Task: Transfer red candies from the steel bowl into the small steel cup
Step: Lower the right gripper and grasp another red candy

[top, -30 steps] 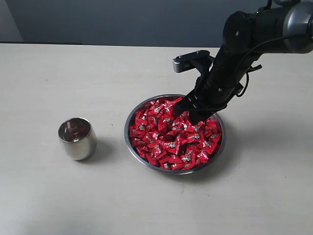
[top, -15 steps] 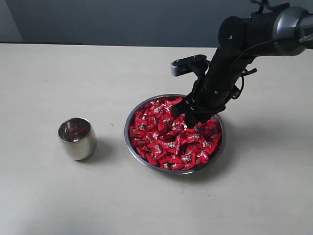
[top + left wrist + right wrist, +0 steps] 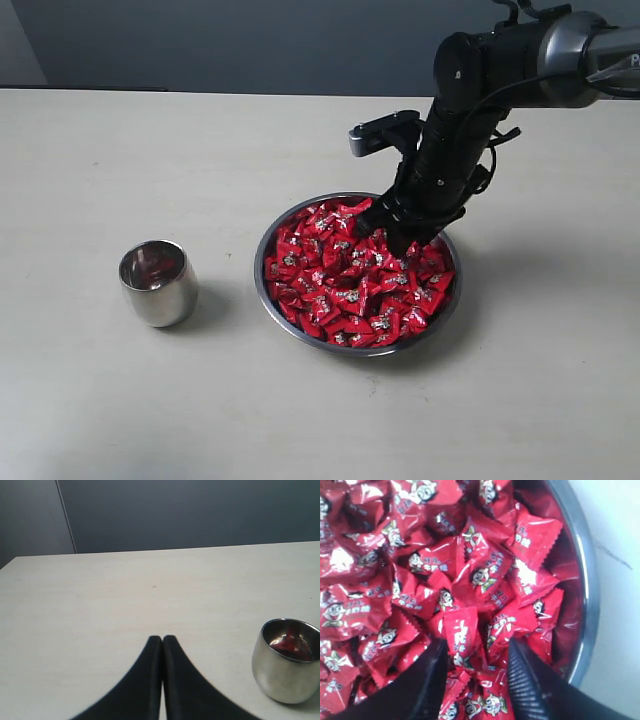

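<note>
Exterior view: pick step; right gripper (image 3: 388, 234) part open, empty, among candies (image 3: 340, 290) at bowl's (image 3: 259, 272) 1 o'clock; next: close on one.

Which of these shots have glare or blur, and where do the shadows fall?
Exterior view: sharp, even light, soft shadows right of the cup and bowl. Left wrist view: left gripper dark, soft-edged; cup crisp. Right wrist view: white glare on the candies, right gripper slightly blurred.
</note>
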Controlling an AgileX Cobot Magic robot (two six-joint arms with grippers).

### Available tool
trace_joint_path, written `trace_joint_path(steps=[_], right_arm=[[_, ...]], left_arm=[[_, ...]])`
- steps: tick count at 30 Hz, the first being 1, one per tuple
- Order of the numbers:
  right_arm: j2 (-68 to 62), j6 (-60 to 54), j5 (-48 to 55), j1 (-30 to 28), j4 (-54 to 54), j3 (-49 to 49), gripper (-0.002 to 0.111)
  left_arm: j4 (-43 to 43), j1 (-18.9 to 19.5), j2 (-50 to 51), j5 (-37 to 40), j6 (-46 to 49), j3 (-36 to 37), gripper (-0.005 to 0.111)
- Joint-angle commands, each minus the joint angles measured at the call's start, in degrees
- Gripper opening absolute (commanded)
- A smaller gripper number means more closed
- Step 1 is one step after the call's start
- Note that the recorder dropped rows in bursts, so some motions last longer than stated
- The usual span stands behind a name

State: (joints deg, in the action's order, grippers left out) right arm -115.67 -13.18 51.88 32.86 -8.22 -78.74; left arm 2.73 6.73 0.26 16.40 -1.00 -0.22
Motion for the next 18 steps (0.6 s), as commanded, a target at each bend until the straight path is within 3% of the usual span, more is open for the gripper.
trace_joint_path(steps=[1,18], right_arm=[[0.1,-0.2,0.6,-0.2,-1.0,-0.4,0.039],[-2.9,-0.2,1.8,-0.2,-2.5,-0.4,0.039]], left_arm=[[-0.2,0.0,-0.3,-0.1,-0.1,0.2,0.0],[-0.2,0.0,-0.3,-0.1,-0.1,0.2,0.0]])
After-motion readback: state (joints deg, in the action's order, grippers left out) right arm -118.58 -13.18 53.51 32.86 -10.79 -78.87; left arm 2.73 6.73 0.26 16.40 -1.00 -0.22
